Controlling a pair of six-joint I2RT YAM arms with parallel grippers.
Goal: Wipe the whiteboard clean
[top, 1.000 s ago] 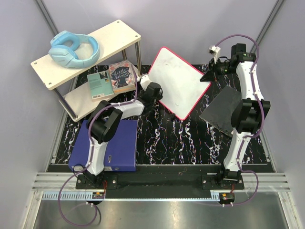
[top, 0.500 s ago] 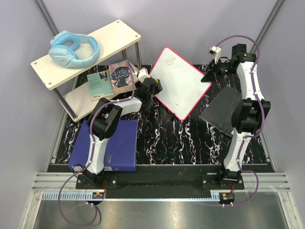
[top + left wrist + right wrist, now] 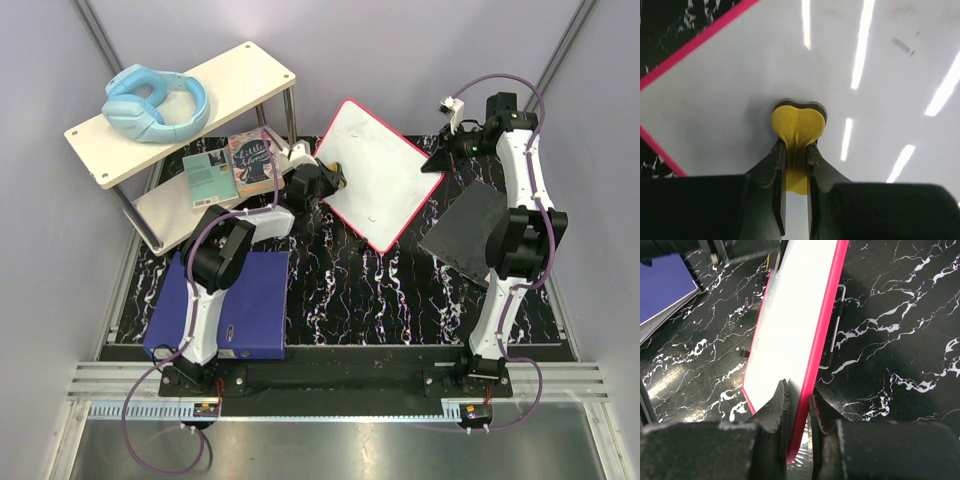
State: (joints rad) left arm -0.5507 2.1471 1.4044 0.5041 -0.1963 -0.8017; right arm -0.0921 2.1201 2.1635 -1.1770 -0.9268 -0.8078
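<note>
Two grippers at work on one whiteboard (image 3: 375, 172), found at far middle of table (image 3: 380, 290), turned cornerwise, pink frame all round.

Left gripper (image 3: 796, 150): clenched on yellow pad (image 3: 797, 125), dark-backed, squeezed into a heart shape between the fingers. Pad pressed against white face near the left corner, frame edge just beside it. Arm reaching in from left over the marbled top.

Right gripper (image 3: 799, 400): clamped on the board's right corner, one finger on the white face, the other behind the frame. Held at a slant, that edge lifted off the table; thin wire piece (image 3: 837, 315) visible behind it, resting on the marble.

Surface mostly clean. Faint dark smudge (image 3: 901, 44) away from the pad; a small dark mark also near the lower edge in top view. Streaks of ceiling light reflected across it.

Nearby: dark flat slab just beside the lower right edge, under the right arm. Blue binder (image 3: 240, 310) at near left. Shelf (image 3: 250, 70) at far left, blue headphones (image 3: 155, 103) on top tier, two books (image 3: 245, 160) below, close to left wrist.
</note>
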